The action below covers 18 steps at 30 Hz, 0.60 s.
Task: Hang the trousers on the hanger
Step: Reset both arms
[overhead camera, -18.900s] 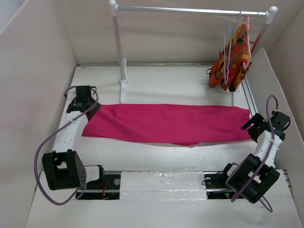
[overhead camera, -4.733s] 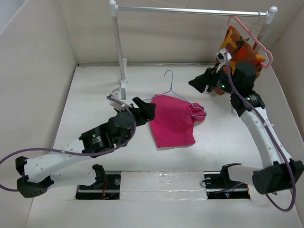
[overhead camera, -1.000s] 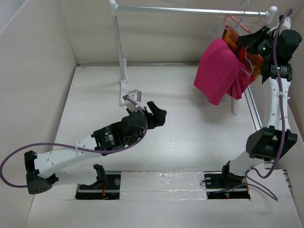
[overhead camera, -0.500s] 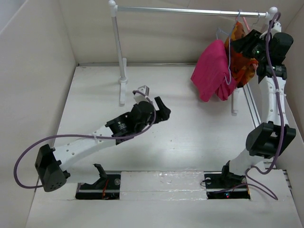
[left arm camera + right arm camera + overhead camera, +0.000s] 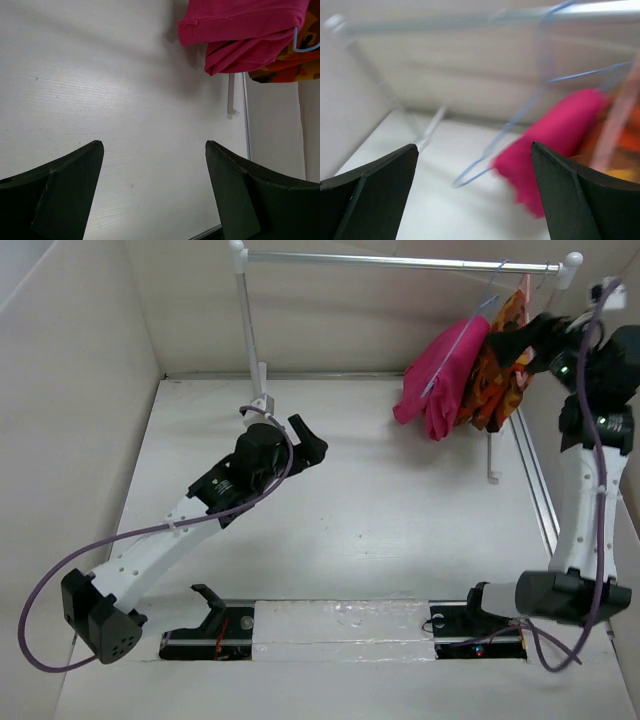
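a matte white table (image 5: pixel 400 540) is walled in by plain cream panels (image 5: pixel 70 390) at nine, twelve and three o'clock. a white clothes rack (image 5: pixel 400 260) spans the far edge, its upright at eleven o'clock. a metal strip (image 5: pixel 535 490) runs along the three o'clock side. the magenta trousers (image 5: pixel 440 375) are draped on the thin blue wire hanger (image 5: pixel 458 345), which hangs tilted from the bar at one o'clock, just beside an orange patterned garment (image 5: pixel 500 370). the left gripper (image 5: pixel 154 145) hovers above the table's middle, its fingers spread wide around nothing. the right gripper (image 5: pixel 474 146), up by the bar, also gapes wide and empty, with the blurred hanger ahead of it.
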### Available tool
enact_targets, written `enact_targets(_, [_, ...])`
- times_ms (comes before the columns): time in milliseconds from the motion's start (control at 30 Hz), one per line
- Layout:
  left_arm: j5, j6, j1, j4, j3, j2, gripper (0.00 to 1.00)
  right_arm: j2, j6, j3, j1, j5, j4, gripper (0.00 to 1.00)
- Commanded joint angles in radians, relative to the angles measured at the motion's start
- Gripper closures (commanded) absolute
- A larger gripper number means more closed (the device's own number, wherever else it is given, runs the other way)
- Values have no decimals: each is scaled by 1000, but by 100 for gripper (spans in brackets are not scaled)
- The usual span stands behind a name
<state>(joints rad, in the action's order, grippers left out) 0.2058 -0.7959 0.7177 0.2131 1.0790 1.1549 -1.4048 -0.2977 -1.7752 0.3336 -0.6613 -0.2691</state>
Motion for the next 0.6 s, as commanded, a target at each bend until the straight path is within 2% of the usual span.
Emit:
enact_targets(0, [-8, 18, -6, 29, 15, -101, 21, 184, 37, 204, -177, -100, 114, 0])
enact_targets(33, [0, 15, -6, 34, -2, -116, 21, 223, 51, 270, -277, -98, 128, 0])
enact_targets(167, [58, -9, -6, 103, -33, -224, 20, 447, 135, 575, -482, 14, 50, 0])
enact_targets(200, [70, -11, -6, 123, -45, -272, 20, 496, 164, 693, -510, 38, -9, 0])
enact_targets(267, [102, -17, -6, 183, -91, -325, 19, 633, 201, 799, -550, 89, -85, 0])
enact_targets(300, [113, -37, -6, 233, -134, -401, 19, 718, 248, 889, -586, 150, -219, 0])
enact_targets(333, [113, -37, -6, 233, -157, -402, 19, 719, 249, 927, -587, 150, -220, 0])
enact_targets(433, [81, -91, -6, 270, -256, -509, 20, 860, 273, 1025, -587, 230, -350, 0])
enact_targets(567, [44, -134, -6, 253, -333, -609, 19, 929, 264, 1025, -587, 240, -375, 0])
